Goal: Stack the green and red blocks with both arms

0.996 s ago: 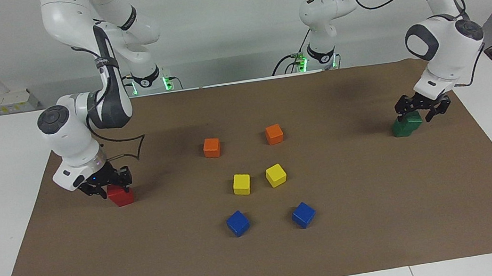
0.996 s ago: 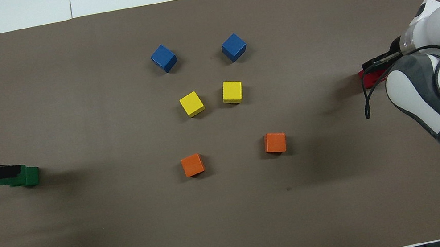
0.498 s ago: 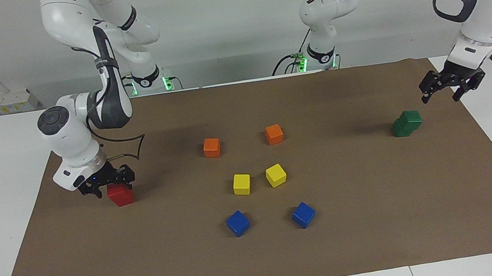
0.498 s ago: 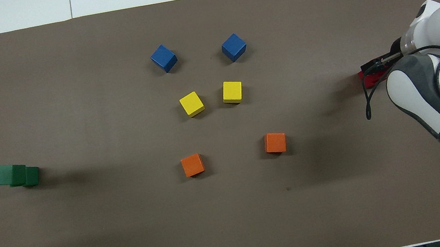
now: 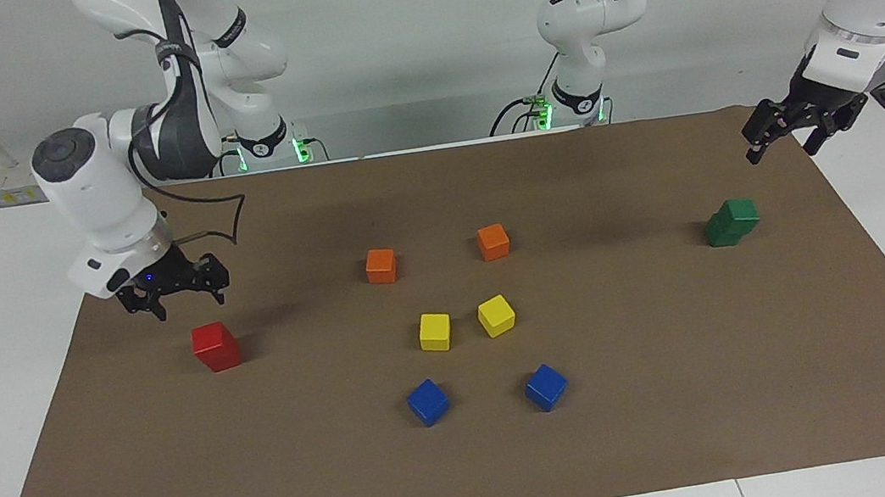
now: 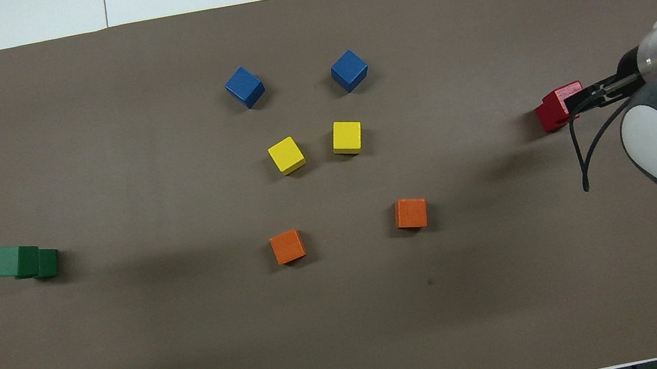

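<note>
Both claws hung empty with fingers spread: the left gripper (image 5: 790, 130) was up over the mat's edge at the left arm's end of the table, and the right gripper (image 5: 173, 289) hovered over the brown mat (image 5: 471, 467) just beside the red stack (image 5: 216, 347), clear of it; half a second before, that right gripper had sat low against the red stack, and a second before, the left one had been down on the green stack (image 5: 732, 221), so both had lifted away.

Red blocks stood one on another near the right arm's end, the pile upright, its long axis vertical, edges turned slightly off square to the mat; the green blocks stood likewise at the left arm's end, the upper cube set askew and overhanging the lower, so the pile looked stepped; neither stack had shifted since the earlier frames.

Between them, untouched, lay two orange cubes (image 5: 381, 266) nearest the robots, two yellow cubes (image 5: 435, 332) next, two blue cubes (image 5: 428, 403) farthest.
</note>
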Controlling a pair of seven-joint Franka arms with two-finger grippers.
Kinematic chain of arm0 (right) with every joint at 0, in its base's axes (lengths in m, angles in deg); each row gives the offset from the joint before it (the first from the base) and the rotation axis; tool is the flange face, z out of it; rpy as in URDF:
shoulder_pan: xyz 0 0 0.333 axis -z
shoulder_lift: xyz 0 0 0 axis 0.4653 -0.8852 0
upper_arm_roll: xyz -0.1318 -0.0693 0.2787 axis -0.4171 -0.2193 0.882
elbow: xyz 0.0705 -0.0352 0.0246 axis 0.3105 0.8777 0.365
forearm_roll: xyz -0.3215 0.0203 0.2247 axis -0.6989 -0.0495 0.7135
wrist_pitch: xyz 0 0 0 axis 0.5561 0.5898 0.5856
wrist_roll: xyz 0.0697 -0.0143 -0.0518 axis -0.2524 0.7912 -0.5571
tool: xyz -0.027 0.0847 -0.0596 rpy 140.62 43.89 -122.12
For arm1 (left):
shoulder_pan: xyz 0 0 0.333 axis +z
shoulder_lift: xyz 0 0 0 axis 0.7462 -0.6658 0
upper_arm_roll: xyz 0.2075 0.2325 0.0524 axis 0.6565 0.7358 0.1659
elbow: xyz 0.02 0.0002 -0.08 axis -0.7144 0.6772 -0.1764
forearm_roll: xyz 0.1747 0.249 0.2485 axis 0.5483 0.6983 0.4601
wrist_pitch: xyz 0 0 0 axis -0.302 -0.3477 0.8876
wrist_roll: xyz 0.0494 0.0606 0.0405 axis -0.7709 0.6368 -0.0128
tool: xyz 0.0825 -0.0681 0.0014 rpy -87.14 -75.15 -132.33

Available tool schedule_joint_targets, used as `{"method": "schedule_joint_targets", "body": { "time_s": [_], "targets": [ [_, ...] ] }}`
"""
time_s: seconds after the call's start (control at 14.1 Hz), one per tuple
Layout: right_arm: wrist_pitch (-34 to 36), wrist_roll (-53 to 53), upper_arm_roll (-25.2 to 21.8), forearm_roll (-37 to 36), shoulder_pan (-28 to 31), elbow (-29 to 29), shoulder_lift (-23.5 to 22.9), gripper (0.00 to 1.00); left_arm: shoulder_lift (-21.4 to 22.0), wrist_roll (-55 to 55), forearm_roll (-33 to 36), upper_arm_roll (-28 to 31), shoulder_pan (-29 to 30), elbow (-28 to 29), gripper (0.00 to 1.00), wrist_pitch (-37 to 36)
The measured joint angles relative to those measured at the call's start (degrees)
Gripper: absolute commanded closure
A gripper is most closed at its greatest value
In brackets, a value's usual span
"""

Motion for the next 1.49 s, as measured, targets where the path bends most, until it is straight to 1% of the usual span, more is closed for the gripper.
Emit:
{"method": "schedule_joint_targets", "body": {
  "time_s": [0.14,0.28,0.43,0.64,0.85,1.14,1.28,1.49],
  "targets": [
    [5.2,0.0,0.3,0.0,0.0,-0.5,3.9,0.00,0.0,0.0,0.0,0.0,0.0,-0.7,0.00,-2.8],
    [10.1,0.1,0.8,0.1,0.0,-0.7,6.7,0.00,0.2,0.0,0.0,0.0,0.0,-1.1,0.00,-5.0],
    [15.1,0.3,1.2,0.9,0.0,-0.8,9.1,0.00,0.9,0.0,0.0,0.0,0.0,-1.3,0.00,-7.2],
    [19.0,1.2,1.8,1.2,0.0,-1.9,11.3,0.00,2.3,0.0,0.2,0.0,-0.1,-1.3,0.00,-9.2],
    [20.1,1.3,1.8,1.2,0.0,-4.5,10.3,0.00,2.5,0.0,0.4,-0.1,-0.2,-1.3,0.00,-9.7],
    [21.5,1.6,1.8,1.2,0.0,-9.8,5.6,0.00,2.5,0.6,1.1,0.0,-1.2,-1.3,0.00,-10.5],
    [21.9,2.1,1.8,1.2,0.0,-10.7,4.3,0.00,2.4,3.0,1.1,-0.1,-1.9,-1.3,0.00,-11.0],
    [22.5,2.6,1.8,1.2,0.0,-11.2,4.0,0.00,2.4,4.5,1.1,-0.1,-2.3,-1.3,0.00,-11.1]
  ]
}}
